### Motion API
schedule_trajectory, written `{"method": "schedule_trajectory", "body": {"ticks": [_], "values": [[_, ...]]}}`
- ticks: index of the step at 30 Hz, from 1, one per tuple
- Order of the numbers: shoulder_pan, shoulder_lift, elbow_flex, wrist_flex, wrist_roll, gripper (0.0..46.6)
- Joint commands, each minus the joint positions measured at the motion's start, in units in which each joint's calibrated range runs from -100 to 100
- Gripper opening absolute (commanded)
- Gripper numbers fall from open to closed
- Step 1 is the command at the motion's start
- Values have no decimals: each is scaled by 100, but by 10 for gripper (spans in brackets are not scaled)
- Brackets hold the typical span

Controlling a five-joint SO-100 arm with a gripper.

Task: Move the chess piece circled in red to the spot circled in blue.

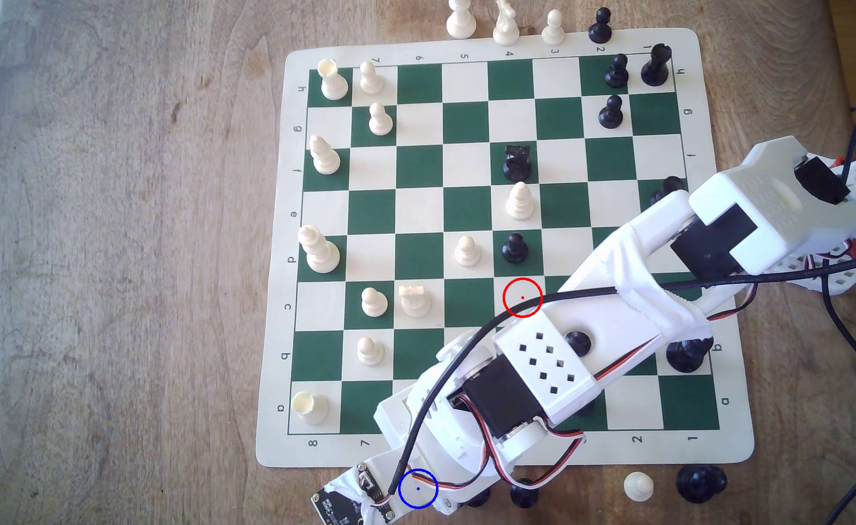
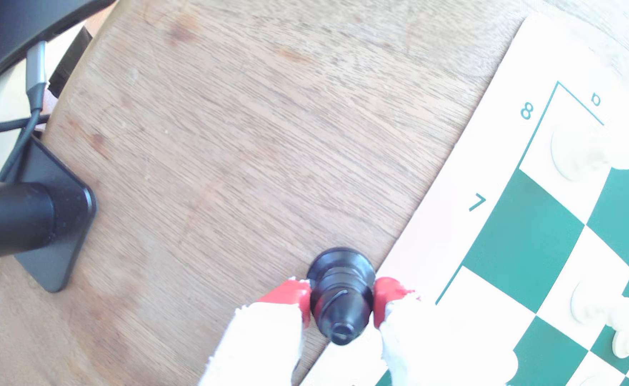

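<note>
Surface (image 1: 112, 252) is bare brown wood, w/ the chess mat (image 1: 729, 444) around the exterior view's middle. Arm (image 1: 617, 282) reaches diagonally across the mat from the far right to the near edge, its wrist end hanging over the wood just off the mat.

Risks, as I judge them:
- Bishop (image 2: 342, 297) looks tilted in the grip, head toward the lens, base toward the wood. Let go like that and it prob tips or rolls instead of standing.
- Base sits right at the mat's border in the wrist view. If it lands half on the edge it rocks.
- Other black pieces (image 1: 524, 492) stand on the wood just beside the blue ring (image 1: 418, 488), on the exterior view's right. Arm or cable swinging that way could knock them.
- Whether the base touches the wood: can't tell.

Views differ:
- Exterior view gives both rings. Red ring (image 1: 522, 298) sits on an empty light square, so the bishop is off the board. Blue ring falls on the wrist end, so the bishop is approx at its target.
- Wrist view gives the grip: fingers (image 2: 294, 297) w/ red pads pinch the bishop's body from both sides, gripper (image 2: 342, 301) clamped on it.
</note>
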Motion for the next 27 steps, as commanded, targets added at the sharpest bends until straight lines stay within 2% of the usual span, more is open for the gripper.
{"method": "schedule_trajectory", "body": {"ticks": [1, 9, 13, 27], "values": [[32, -181, -661, -70, -29, 28], [9, -36, -788, -95, -49, 28], [9, 227, -1223, -13, -73, 29], [24, 261, -1169, 323, -10, 35]]}}
